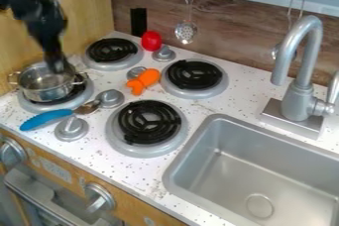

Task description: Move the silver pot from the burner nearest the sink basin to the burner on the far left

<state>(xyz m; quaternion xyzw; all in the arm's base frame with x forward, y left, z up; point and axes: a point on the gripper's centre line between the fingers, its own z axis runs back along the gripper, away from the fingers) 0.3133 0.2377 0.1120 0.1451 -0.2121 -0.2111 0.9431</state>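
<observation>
Pot (45,85) blocking left front burner (29,105), side handles jutting out. Spoon (47,119) lying between pot and front knob (71,129). Orange toy (143,81) obstructing gap between burners. Faucet (301,98) rising behind sink (222,119). Free passage running between right rear burner (220,88) and faucet; more room opening above sink.

so the arm (43,22) is pretty much all black, kinda chunky with a lumpy outline up top, slimming down to an equally dark gripper (59,67)
</observation>
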